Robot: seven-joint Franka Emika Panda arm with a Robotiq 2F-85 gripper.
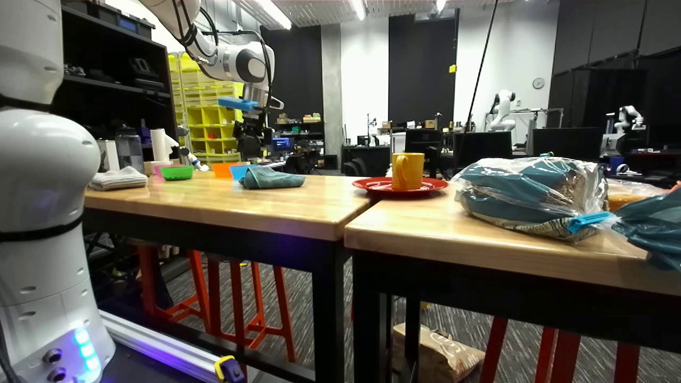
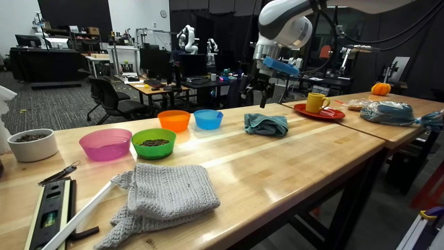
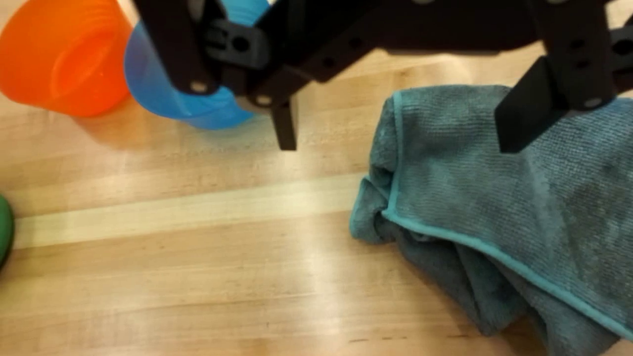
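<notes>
The teal cloth (image 2: 266, 125) lies in a loose folded bundle on the bench (image 2: 242, 166), near the blue bowl (image 2: 208, 120) and not touching it. Above it hovers the tool (image 3: 399, 148), its fingers (image 3: 286, 128) spread wide and holding nothing; in the wrist view one finger stands over the cloth and the other over the wood beside it.

The cloth looks light, soft and limp, with a napped weave that should grip well rather than slide, and nothing about it suggests it could break. Its layers seem loose, though, so a shallow pinch may lift just the top flap and let the rest fall open. The best hold is probably across the thick fold beside the turquoise edging (image 3: 398, 133), deep enough to gather several layers.

The wrist view shows that edging and the tucked corner plainly, but cuts off the cloth's far end and gives little sense of height; both exterior views show the whole bundle and the gap beneath the tool. The brown pellets (image 2: 155, 142) inside the green bowl (image 2: 154, 152) appear only in an exterior view, and the brown paper bag (image 1: 436, 354) under the bench likewise.
</notes>
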